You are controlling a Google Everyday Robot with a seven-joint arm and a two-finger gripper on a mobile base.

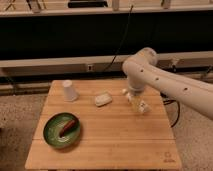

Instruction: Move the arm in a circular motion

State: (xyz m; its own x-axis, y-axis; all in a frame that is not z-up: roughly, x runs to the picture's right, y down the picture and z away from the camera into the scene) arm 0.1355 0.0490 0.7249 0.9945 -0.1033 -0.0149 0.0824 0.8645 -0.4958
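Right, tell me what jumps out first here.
The big white arm dominates, reaching in from the picture's right over the wooden table, its gripper high above the tabletop. At the table's front left sits a green plate holding a reddish sausage-like item.

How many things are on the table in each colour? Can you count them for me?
White: 3 (paper cup, bottle, small pale block)
Green: 1 (plate)
Reddish-brown: 1 (long thing lying on the plate)
Total: 5
Not counted: the big white arm, whose pincer hangs high above the table.
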